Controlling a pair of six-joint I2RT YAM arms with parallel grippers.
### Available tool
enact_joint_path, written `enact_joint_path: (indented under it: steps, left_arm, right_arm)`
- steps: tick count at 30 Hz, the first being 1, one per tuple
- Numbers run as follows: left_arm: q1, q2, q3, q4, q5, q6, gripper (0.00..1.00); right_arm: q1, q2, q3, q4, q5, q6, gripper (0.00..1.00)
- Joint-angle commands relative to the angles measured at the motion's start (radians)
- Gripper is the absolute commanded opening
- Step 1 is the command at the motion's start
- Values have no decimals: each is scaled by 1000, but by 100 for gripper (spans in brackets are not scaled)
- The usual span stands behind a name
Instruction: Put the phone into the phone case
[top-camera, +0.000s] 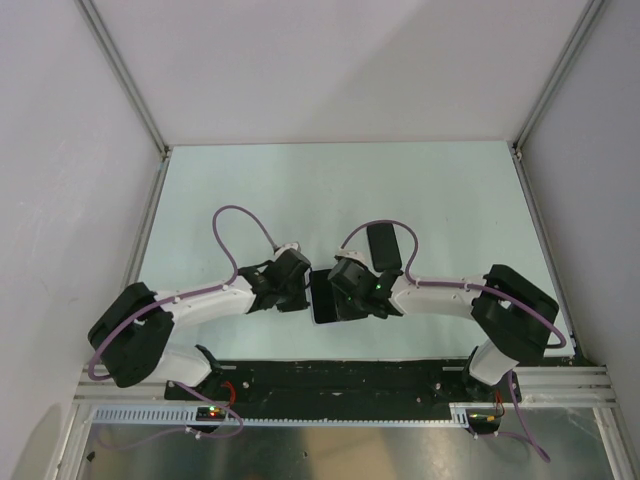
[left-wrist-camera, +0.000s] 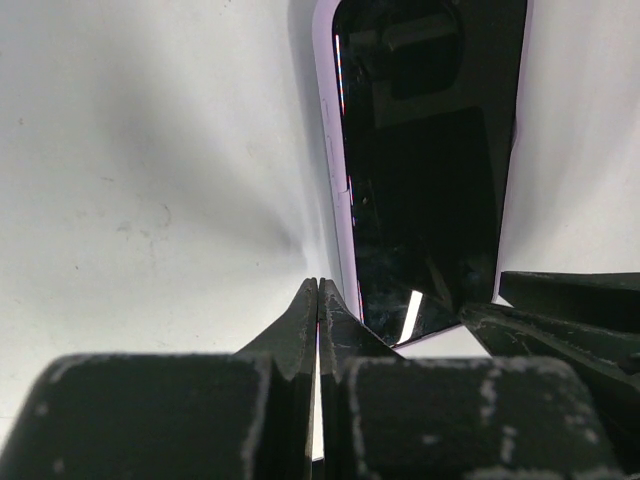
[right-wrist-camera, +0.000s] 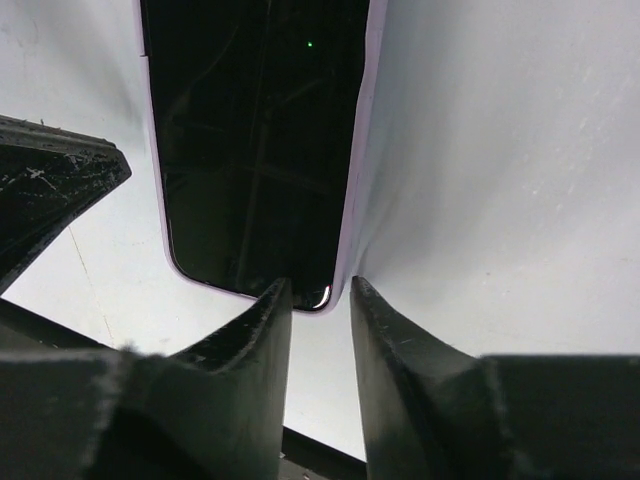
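The phone (top-camera: 323, 300) lies flat, screen up, near the table's front middle; it has a dark screen and a lavender rim, the phone case. Another black object lies just behind it, to the right. My left gripper (top-camera: 305, 293) is shut and empty, its tips (left-wrist-camera: 318, 287) resting at the phone's (left-wrist-camera: 430, 170) left long edge. My right gripper (top-camera: 342, 293) is open a little; its fingers (right-wrist-camera: 320, 292) straddle a corner of the phone (right-wrist-camera: 255, 140), one over the screen and one outside the rim. The case shows in both wrist views.
The pale table (top-camera: 250, 190) is walled by white panels left, right and back. A black rail (top-camera: 340, 378) runs along the near edge at the arm bases. The right gripper's fingers (left-wrist-camera: 570, 310) show at the right in the left wrist view.
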Motion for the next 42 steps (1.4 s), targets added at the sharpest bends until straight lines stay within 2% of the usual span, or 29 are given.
enact_joint_path:
  steps: [1, 5, 9, 11, 17, 24, 29, 31, 34, 37, 38, 42]
  left_arm:
    - [-1, -19, 40, 7, -23, 7, 0]
    - [36, -68, 40, -6, -22, 19, 0]
    - [102, -137, 42, -37, -26, 38, 1]
    - [141, -170, 44, -56, -27, 51, 3]
    - [239, -239, 67, -105, -8, 102, 7]
    - [279, -262, 78, -121, 6, 130, 11]
    - [287, -259, 79, -122, 10, 136, 11]
    - [288, -259, 81, -122, 12, 137, 11]
    - [293, -259, 83, -123, 13, 140, 11]
    - [297, -260, 88, -123, 17, 142, 11]
    - [297, -261, 88, -122, 18, 142, 11]
    - [298, -261, 90, -123, 23, 142, 11]
  right_arm:
    - [6, -13, -8, -70, 55, -10, 39]
    - [-8, -74, 30, -70, 101, -27, 60]
    - [-6, -70, 72, -35, 135, -46, 81]
    - [-3, -43, 92, -11, 134, -51, 87]
    - [17, 83, 194, -4, 130, -57, 94]
    - [64, 255, 356, -172, 252, -39, 97]
    - [82, 303, 380, -191, 276, -31, 97]
    - [84, 318, 392, -213, 293, -26, 94]
    - [70, 326, 398, -228, 317, -35, 81]
    - [20, 327, 400, -230, 327, -63, 61]
    - [2, 325, 401, -225, 324, -78, 57]
    - [-91, 327, 414, -177, 317, -164, 53]
